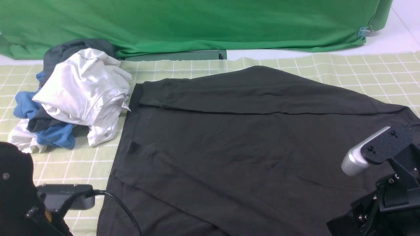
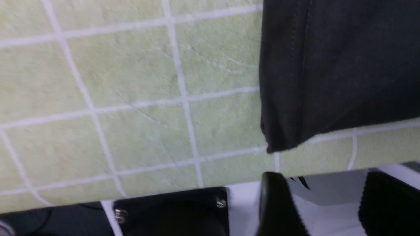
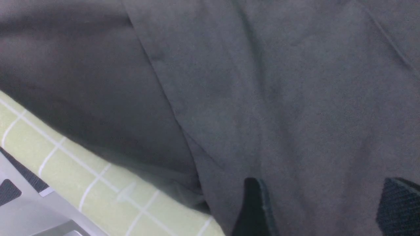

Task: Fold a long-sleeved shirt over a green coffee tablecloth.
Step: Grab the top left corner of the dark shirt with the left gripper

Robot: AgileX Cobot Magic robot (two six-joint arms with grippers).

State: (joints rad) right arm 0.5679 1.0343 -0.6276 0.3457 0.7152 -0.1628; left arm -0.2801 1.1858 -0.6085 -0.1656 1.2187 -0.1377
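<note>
Left end effector (image 2: 325, 196): wide apart, nothing in it, just off a hem corner of the long-sleeved shirt (image 2: 328, 65). Right end effector (image 3: 323, 196): also spread, empty, directly over the black fabric, so nearer. Shirt flat on the green coffee tablecloth (image 1: 361, 68), long axis left to right, 1 sleeve folded along the far edge. Heap of garments (image 1: 78, 95) on the surface, right against its far-left corner.

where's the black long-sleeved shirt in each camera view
Front view: the long-sleeved shirt spreads flat across centre and right.
Left wrist view: only its hemmed corner shows.
Right wrist view: it fills most of the picture.
Shared landmark: the green coffee tablecloth under it.
</note>
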